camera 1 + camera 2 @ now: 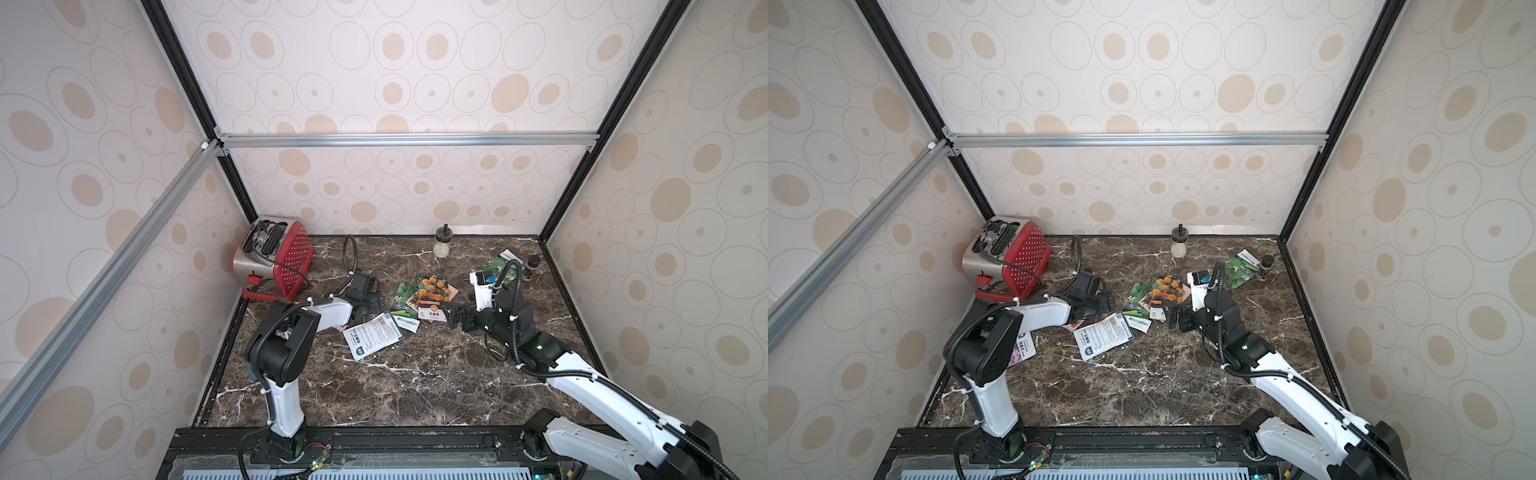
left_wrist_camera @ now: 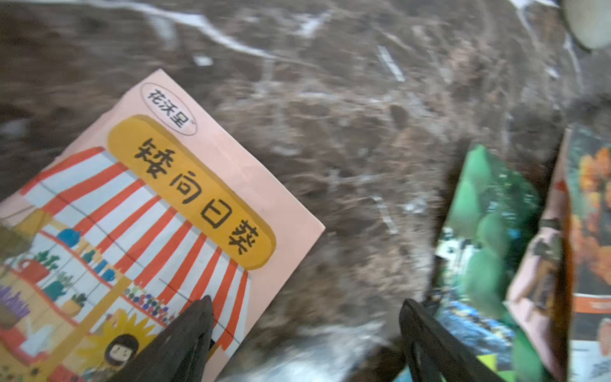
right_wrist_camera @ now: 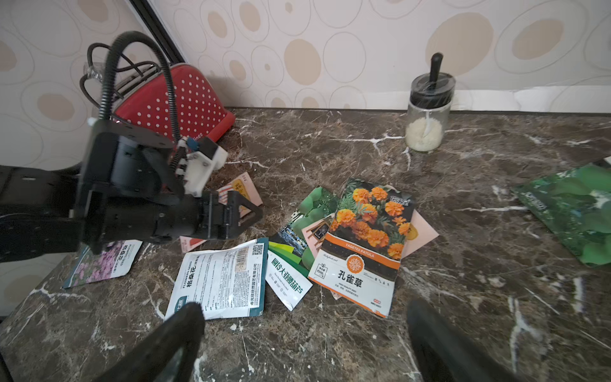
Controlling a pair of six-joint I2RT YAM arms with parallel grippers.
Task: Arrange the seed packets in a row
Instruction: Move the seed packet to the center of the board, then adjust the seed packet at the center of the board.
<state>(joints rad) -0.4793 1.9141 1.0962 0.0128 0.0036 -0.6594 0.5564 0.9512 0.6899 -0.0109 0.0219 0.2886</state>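
marigold packet (image 3: 365, 244): face up on top of the pile in the middle of the table, overlapping a green packet (image 3: 314, 205) and a pink packet (image 3: 425, 228) beneath it.
white-backed packet (image 3: 221, 281): text side up, flat on the marble just beside the pile on the left arm's side; one edge meets the green packet's white end.
shopfront packet (image 2: 148, 231): pink, striped awning print, face up under the left gripper, which hides most of it in both top views.
purple-flower packet (image 1: 1022, 348): flat by the left arm's elbow, apart from the pile, partly covered by the arm.
second green packet (image 1: 500, 266): near the far right corner, well apart from the pile, just beside a small dark-lidded jar (image 1: 531, 266).
left gripper (image 2: 304, 311): low over the table, jaws spread wide with bare marble and part of the shopfront packet between them; one fingertip (image 2: 201, 314) overlaps the shopfront packet's edge, though contact cannot be told.
right gripper (image 3: 302, 317): jaws spread wide and empty, pointing at the pile near the marigold packet's text end.
table (image 1: 415, 395): dark veined marble.
toaster (image 1: 274, 257): red with white dots, far left corner.
grain jar (image 1: 442, 245): upright by the back wall, black lid.
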